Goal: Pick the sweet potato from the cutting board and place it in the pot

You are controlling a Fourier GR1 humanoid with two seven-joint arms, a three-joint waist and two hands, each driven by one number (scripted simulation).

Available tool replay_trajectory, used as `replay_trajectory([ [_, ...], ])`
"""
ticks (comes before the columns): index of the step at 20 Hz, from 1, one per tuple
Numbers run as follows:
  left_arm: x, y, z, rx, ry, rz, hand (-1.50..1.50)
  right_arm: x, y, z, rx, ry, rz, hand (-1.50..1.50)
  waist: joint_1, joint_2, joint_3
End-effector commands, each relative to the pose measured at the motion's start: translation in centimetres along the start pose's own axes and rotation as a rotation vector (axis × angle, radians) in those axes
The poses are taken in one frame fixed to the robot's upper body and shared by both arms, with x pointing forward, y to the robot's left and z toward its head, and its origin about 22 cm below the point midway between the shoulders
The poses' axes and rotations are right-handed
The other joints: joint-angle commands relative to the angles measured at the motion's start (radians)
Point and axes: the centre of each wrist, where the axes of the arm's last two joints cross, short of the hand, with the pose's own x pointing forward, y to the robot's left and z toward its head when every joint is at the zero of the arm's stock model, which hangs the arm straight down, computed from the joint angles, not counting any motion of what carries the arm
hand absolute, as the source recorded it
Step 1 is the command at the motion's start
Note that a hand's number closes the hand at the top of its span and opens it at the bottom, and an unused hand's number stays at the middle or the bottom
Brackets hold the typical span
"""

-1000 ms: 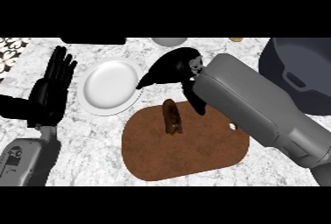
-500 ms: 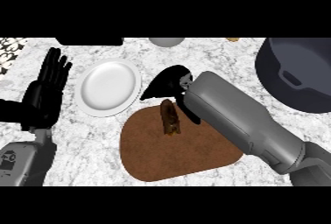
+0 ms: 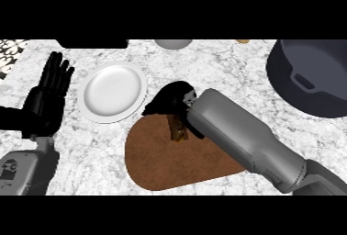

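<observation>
The brown sweet potato (image 3: 178, 130) lies at the far end of the brown cutting board (image 3: 169, 160). My right hand (image 3: 170, 97) hangs right over its far end and hides that part, and the grey forearm (image 3: 244, 137) crosses the board's right side. The dark pot (image 3: 308, 75) stands at the far right, apart from the board. At the left edge my left hand (image 3: 46, 98) rests open with its fingers up, holding nothing.
A white plate (image 3: 112, 92) lies between my left hand and the board. A grey round object (image 3: 173, 43) and a black object (image 3: 92, 43) sit at the counter's far edge. A patterned patch (image 3: 10, 55) shows at the far left.
My right hand has come down and nearer, from the counter beyond the board to directly over the sweet potato's far end. The left hand has kept its pose.
</observation>
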Motion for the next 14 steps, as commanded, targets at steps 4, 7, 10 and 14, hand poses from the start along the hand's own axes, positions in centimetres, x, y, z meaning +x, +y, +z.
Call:
replay_trajectory([
  [4,1.3,0.2,-1.3,0.01,-0.016,0.0,0.0,-1.7,1.3,-1.2,0.003,0.099,0.061,-1.5,0.006,0.004,0.0],
  [7,-0.4,1.1,0.2,-0.003,0.011,0.002,0.0,-1.2,2.9,-1.4,0.001,0.12,0.058,-1.5,0.001,0.001,0.0],
  [10,0.3,-0.3,0.8,-0.018,0.004,0.006,0.0,-0.5,4.1,-3.6,0.002,0.107,0.046,-1.5,0.008,0.001,0.0],
  [14,0.9,-1.0,0.4,-0.019,0.002,0.006,0.0,-2.1,3.9,-3.4,0.017,0.092,0.044,-1.5,0.006,0.001,0.0],
])
